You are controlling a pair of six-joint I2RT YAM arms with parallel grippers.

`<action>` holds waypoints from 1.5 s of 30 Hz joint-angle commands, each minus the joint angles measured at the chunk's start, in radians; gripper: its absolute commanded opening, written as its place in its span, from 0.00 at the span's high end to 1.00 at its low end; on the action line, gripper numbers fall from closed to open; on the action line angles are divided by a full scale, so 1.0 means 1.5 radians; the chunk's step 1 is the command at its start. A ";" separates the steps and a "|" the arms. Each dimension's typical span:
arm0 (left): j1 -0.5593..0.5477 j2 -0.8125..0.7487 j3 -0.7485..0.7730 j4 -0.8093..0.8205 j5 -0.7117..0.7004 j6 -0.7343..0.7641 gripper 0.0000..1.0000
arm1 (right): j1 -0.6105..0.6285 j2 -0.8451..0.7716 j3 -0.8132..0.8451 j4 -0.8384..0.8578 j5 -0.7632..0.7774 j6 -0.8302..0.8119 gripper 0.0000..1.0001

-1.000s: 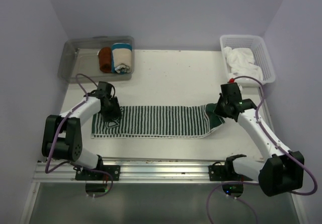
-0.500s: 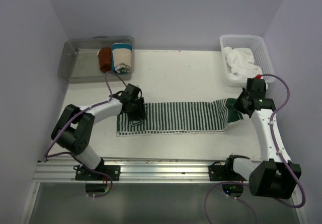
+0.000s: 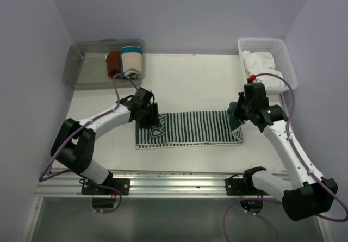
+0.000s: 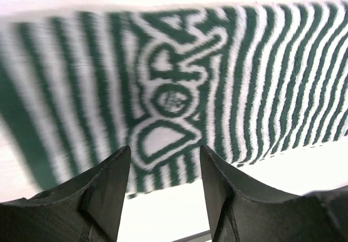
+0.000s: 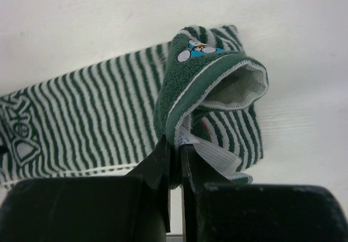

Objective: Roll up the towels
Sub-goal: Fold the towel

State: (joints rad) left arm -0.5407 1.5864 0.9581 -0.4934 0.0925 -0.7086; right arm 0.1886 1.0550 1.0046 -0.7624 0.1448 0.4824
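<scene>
Green-striped towel (image 3: 190,128), lettering (image 4: 168,98) seemingly DORA, corner pinched by right hand (image 5: 175,147).

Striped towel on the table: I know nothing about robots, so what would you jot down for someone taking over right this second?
Left fingers: open, over the striped towel's left end, holding nothing.
Right fingers: shut on that towel's right end, which is lifted and curled over.
White towel: bunched in the basket at the far right corner.
Done: striped towel laid out lengthwise on the table; rolling barely begun.
Left: roll the striped towel, then fetch and roll the white one.
</scene>
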 commanded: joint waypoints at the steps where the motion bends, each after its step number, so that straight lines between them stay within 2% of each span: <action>1: 0.055 -0.075 -0.003 -0.074 -0.035 0.036 0.42 | 0.085 0.019 0.036 0.017 0.007 0.047 1.00; 5: 0.087 -0.126 -0.052 -0.103 -0.060 0.044 0.40 | 0.163 0.053 0.064 0.028 0.023 0.060 1.00; 10: 0.115 -0.142 -0.124 -0.068 -0.083 0.039 0.38 | 0.304 0.128 0.122 0.017 0.082 0.074 1.00; 17: 0.119 -0.082 -0.180 -0.003 -0.065 0.039 0.40 | 0.461 0.244 0.212 0.034 0.091 0.096 1.00; 21: 0.119 -0.084 -0.189 0.019 -0.040 0.039 0.41 | 0.517 0.314 0.270 0.035 0.099 0.103 1.00; 30: 0.119 -0.089 -0.192 0.032 -0.025 0.038 0.42 | 0.580 0.501 0.457 -0.018 0.142 0.112 1.00; 38: 0.119 -0.100 -0.199 0.022 -0.025 0.042 0.42 | 0.580 0.572 0.526 -0.040 0.186 0.149 1.00; 45: 0.127 -0.127 -0.214 0.027 -0.001 0.023 0.41 | 0.580 0.626 0.551 -0.029 0.171 0.150 1.00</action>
State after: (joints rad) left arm -0.3614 1.3945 0.6865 -0.4759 0.0345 -0.6617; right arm 1.0576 1.9614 1.7821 -0.8124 0.3775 0.6815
